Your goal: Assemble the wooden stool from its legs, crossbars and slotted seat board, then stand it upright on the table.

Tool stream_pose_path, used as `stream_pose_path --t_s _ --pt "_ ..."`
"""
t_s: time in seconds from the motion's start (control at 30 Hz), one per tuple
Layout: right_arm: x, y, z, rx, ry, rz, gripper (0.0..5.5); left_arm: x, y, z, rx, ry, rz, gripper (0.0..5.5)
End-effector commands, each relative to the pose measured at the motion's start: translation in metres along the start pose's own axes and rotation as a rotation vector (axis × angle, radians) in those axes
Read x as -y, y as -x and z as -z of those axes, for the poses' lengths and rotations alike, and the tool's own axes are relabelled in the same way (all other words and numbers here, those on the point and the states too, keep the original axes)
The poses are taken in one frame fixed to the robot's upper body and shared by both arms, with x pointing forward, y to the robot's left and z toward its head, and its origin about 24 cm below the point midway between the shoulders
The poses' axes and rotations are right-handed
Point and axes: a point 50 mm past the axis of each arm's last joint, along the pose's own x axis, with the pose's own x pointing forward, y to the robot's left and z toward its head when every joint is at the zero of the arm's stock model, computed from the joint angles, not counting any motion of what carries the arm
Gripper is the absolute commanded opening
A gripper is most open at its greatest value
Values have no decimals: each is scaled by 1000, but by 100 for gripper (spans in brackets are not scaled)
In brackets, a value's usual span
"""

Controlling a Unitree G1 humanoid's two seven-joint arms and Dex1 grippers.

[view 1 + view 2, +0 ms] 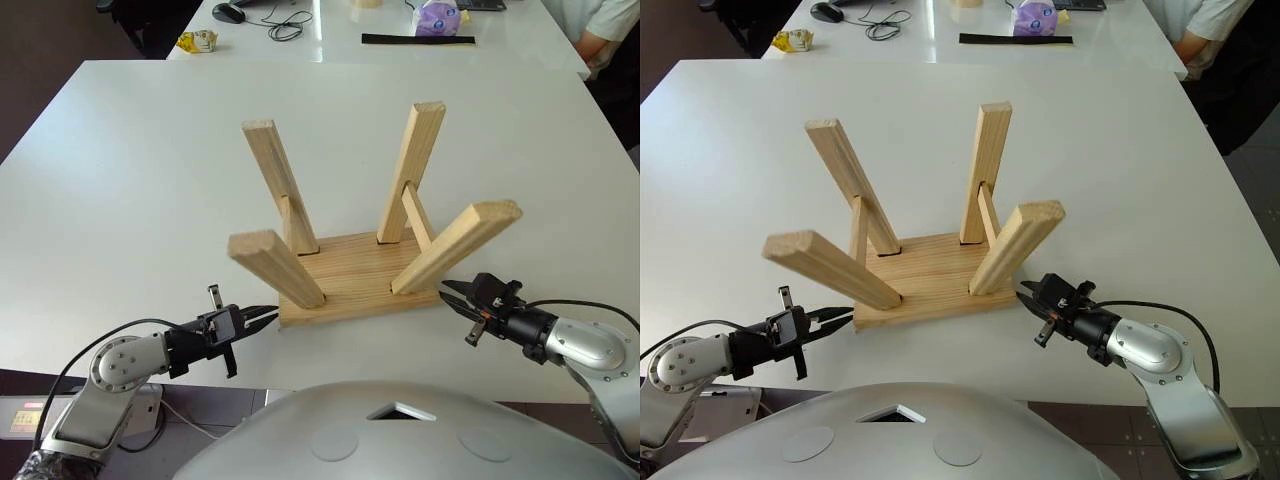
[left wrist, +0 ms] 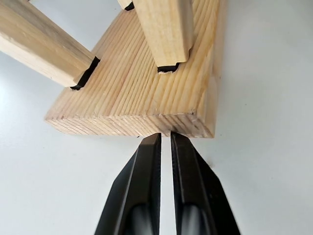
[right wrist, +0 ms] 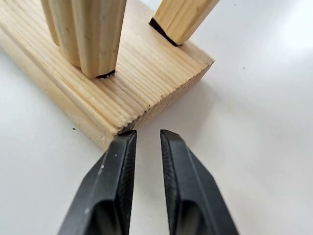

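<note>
White table (image 1: 120, 150); stool (image 1: 276, 268) looks assembled but inverted: seat board (image 1: 350, 285) flat down, legs (image 1: 410, 170) and crossbars (image 1: 416, 215) slotted; left gripper (image 1: 268, 315) near-closed, empty, at near-left corner; right gripper (image 1: 447, 293) slightly parted, empty, near-right; remaining: flip upright.

Twin head cameras look forward and down across the worktop (image 1: 120, 150).
Wrist cameras sit close behind the left hand (image 2: 165, 139) and right hand (image 3: 148, 134), each facing a near corner of the stool (image 1: 350, 275).
</note>
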Motion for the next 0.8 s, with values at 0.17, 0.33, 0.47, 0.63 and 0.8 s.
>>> stream_pose_path --t_s 0.17,0.33,0.47,0.63,0.8 --pt "-10 21 -45 129 57 -149 90 -2 4 -37 105 16 8 38" --pt "-11 27 -57 150 94 -179 90 -2 7 -48 110 10 14 38" --pt "-6 31 -63 158 111 -185 90 -2 9 -63 150 39 30 38" --pt "-5 36 -71 186 109 -217 90 -11 16 -86 201 91 47 38" --pt "-4 41 -77 191 108 -245 90 -12 19 -95 201 132 76 38"
